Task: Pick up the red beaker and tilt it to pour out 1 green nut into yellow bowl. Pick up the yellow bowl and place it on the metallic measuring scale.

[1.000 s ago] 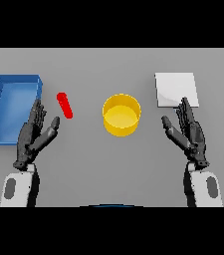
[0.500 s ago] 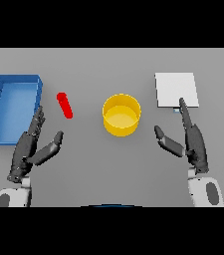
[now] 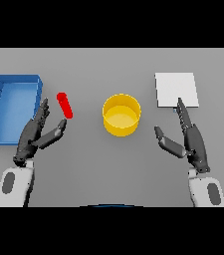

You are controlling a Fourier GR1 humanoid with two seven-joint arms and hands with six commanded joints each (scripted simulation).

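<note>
Yellow bowl [image 3: 121,115] centres the worktop [image 3: 108,159]; red beaker [image 3: 64,105] lies left of it, beside the left hand [image 3: 34,135]; right hand [image 3: 190,139] opposite, fingers straight on both.

My workspace reads as a bare laboratory-style test bench. The evidence: a plain grey surface [image 3: 108,169] fills my whole view, with no walls or furnishings visible. On it stand a red beaker [image 3: 64,105], a yellow bowl [image 3: 121,115], a flat metallic measuring scale [image 3: 176,89] and a blue bin [image 3: 13,107], all set well apart.
</note>
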